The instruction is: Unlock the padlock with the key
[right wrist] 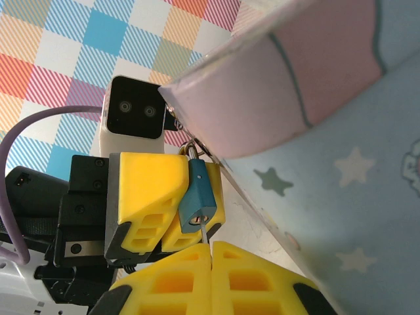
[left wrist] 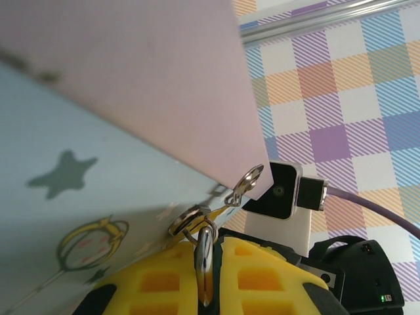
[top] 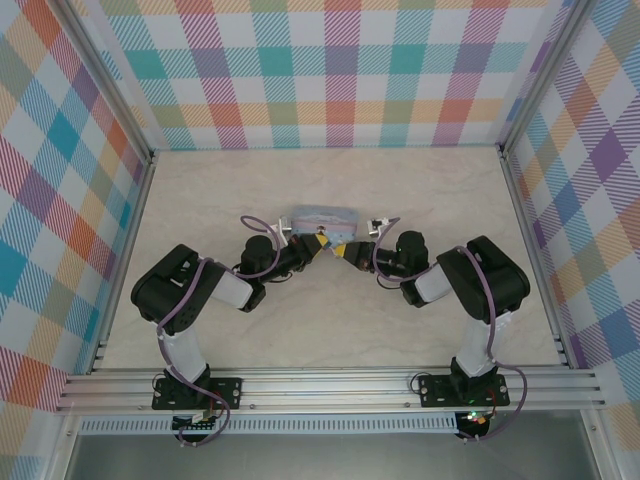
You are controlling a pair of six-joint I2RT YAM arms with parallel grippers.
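Observation:
The padlock (right wrist: 199, 197), small with a blue body, hangs by its silvery shackle from the clasp of the pale-blue tin (right wrist: 367, 164). My left gripper (left wrist: 210, 244) is shut on the padlock (left wrist: 205, 262), whose narrow shiny edge sits between the yellow fingers (right wrist: 147, 190). The key's thin shaft (right wrist: 205, 233) runs from my right gripper (right wrist: 211, 248) into the keyhole on the padlock's underside. That gripper is shut on the key, and the key's head is hidden between its pads. From above, both grippers (top: 312, 247) (top: 342, 250) meet at the tin's near side.
The tin (top: 322, 218) stands mid-table on the pale marble-look top (top: 300, 330). A small ring and clasp (left wrist: 244, 185) hang at the tin's lid edge. Plaid walls (top: 330, 70) close in the back and both sides. A metal rail (top: 330, 385) runs along the near edge.

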